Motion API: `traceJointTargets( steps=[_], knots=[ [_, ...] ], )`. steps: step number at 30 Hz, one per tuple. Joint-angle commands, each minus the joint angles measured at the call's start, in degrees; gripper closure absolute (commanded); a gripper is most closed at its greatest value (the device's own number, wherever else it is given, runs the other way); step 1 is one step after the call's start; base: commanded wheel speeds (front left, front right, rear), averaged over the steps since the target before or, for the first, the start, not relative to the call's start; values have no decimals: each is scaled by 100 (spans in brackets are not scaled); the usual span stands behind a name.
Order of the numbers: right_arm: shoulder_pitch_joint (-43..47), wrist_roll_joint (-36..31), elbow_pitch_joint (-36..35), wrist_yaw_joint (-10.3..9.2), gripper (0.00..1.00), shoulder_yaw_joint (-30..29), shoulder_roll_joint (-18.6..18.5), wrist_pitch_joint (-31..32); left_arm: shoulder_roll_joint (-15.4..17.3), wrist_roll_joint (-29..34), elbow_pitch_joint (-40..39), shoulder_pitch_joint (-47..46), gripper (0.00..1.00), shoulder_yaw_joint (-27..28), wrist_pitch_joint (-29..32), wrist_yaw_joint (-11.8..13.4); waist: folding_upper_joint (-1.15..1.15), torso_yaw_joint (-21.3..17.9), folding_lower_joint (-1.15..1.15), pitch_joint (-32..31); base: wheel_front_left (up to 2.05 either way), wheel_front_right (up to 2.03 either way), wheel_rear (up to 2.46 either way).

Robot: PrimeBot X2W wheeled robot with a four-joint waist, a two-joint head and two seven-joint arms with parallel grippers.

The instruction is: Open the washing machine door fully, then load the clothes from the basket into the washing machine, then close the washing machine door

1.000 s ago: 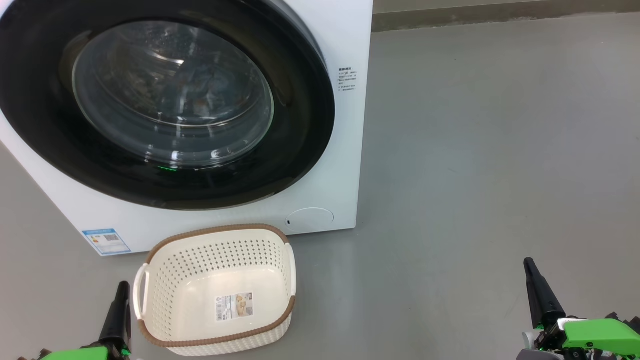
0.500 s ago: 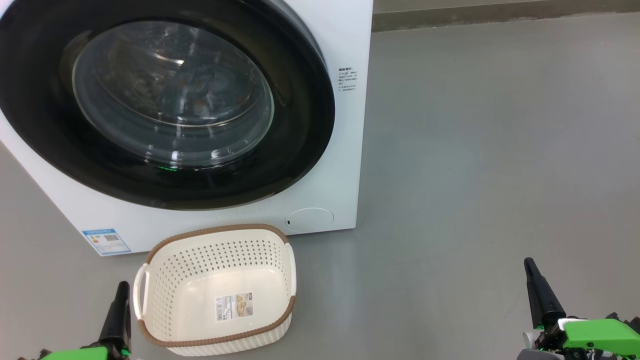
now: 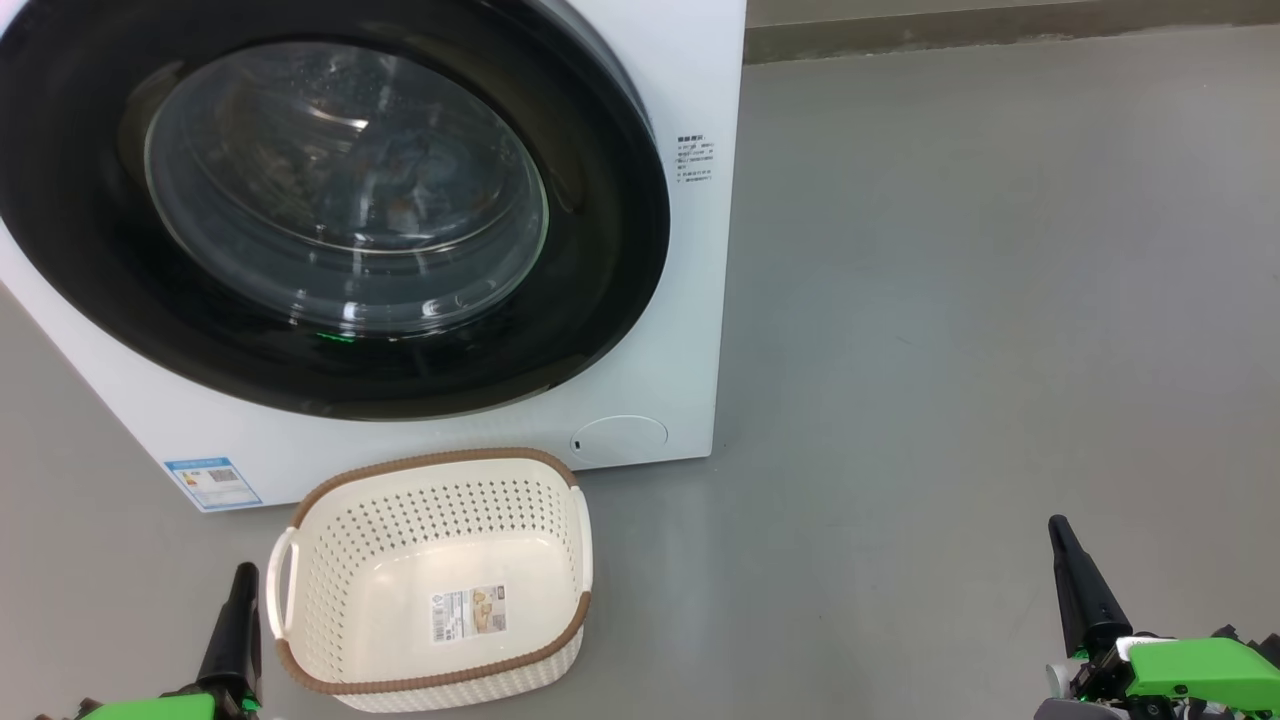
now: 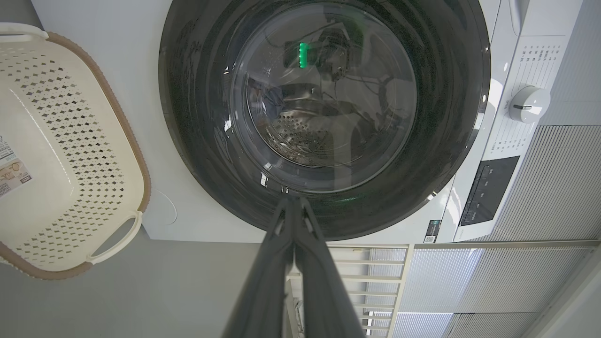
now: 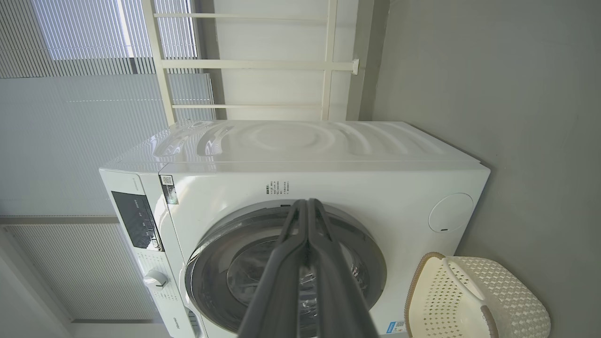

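Observation:
The white washing machine [image 3: 690, 300] stands at the left of the head view. Its round door [image 3: 600, 250], with a glossy black ring, lies flush against the front. Behind the glass bowl, blue clothes [image 3: 390, 190] with orange-brown specks show dimly inside the drum. The cream basket [image 3: 430, 457] sits on the floor before the machine, holding nothing but the label sticker on its bottom. My left gripper [image 3: 245, 572] is shut just left of the basket, holding nothing. Far to the right, my right gripper [image 3: 1058, 525] is shut over bare floor. The left wrist view faces the door [image 4: 197, 117] past the shut left gripper [image 4: 294, 201].
Grey floor [image 3: 950, 300] stretches to the right of the machine up to a wall base. In the right wrist view, the shut right gripper [image 5: 307, 203] lines up with the machine [image 5: 375, 188]. A control panel and knob [image 4: 528, 104] sit beside the door; window blinds are behind.

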Motion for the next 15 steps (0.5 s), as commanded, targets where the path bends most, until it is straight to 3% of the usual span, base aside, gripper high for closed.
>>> traceJointTargets(
  steps=[1,15],
  knots=[
    [-233,-50,-141,-6,100,124,-18,33,88,53,-111,-229,100,198,29,-60,0,0,0,0,0,0,0],
    [-234,-55,-141,-6,100,118,-14,38,85,57,-111,-229,100,202,32,-60,0,0,0,0,0,0,0]
  ],
)
